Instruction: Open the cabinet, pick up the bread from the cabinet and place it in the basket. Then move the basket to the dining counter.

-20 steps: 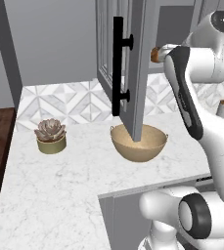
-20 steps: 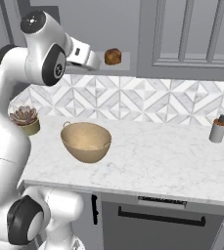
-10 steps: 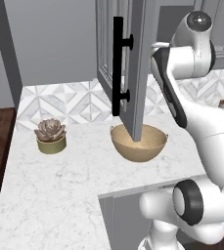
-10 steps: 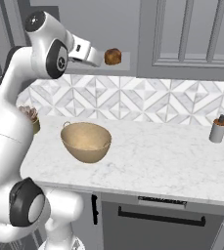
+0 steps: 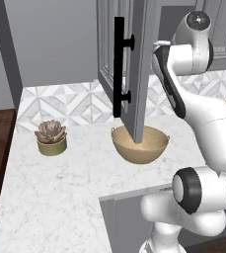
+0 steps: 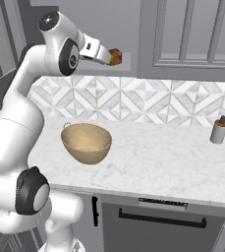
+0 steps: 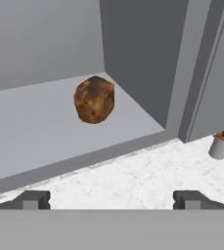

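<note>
Cabinet door (image 5: 134, 69) stands open, and the gripper (image 7: 111, 199) has its fingers spread wide, holding nothing. The bread (image 7: 94, 99) sits on the cabinet shelf (image 7: 30, 127) straight ahead of the fingertips, just left of centre, clear of both, roundish with no obvious long axis.

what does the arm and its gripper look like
The arm is glossy white, built of rounded, bulbous segments, with dark grey to black round caps and bands at the joints. No cables show. In the hand view the gripper ends in two small, blocky dark grey finger tips, set wide apart.
</note>
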